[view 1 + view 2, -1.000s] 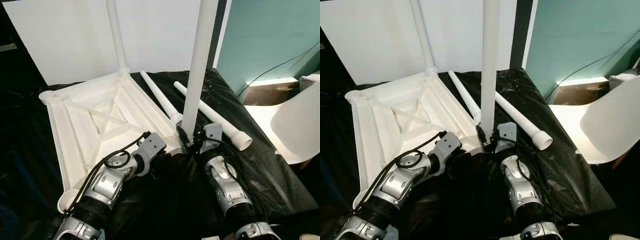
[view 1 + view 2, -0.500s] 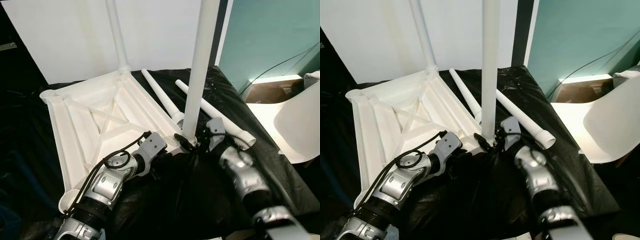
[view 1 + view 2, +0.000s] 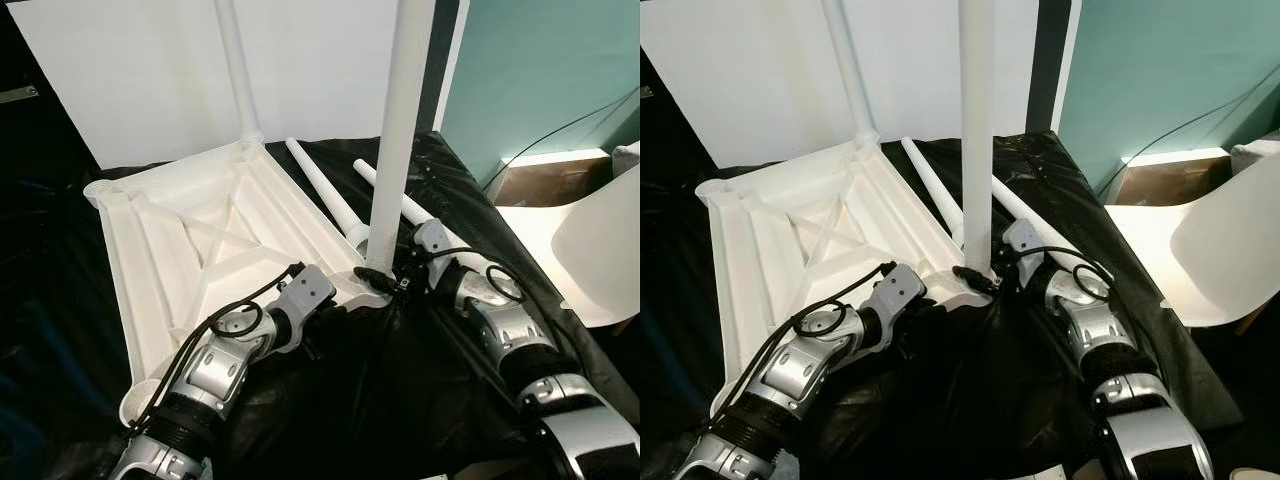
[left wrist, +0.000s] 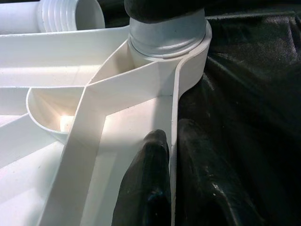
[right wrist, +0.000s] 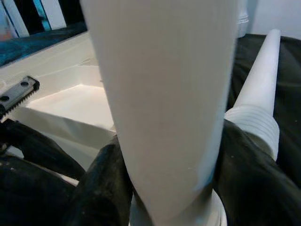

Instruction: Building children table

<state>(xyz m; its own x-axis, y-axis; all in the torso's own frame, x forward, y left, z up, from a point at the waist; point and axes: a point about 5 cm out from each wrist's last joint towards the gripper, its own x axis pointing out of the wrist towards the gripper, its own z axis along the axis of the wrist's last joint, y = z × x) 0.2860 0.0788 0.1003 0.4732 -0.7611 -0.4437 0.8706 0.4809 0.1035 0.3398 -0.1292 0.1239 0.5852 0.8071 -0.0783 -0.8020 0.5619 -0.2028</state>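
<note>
The white tabletop [image 3: 200, 250] lies upside down on the black sheet [image 3: 400, 400], ribs up. 2 legs stand in its corner sockets: the near leg [image 3: 395, 140] and the far leg [image 3: 238, 70]. 2 loose legs [image 3: 325, 195] lie side by side on the sheet just behind the near corner. My right gripper [image 5: 164, 188] is clenched around the near leg's base. My left gripper [image 4: 171, 183] pinches the tabletop's rim beside that socket. A white chair [image 3: 600, 240] stands off to the right.
</note>
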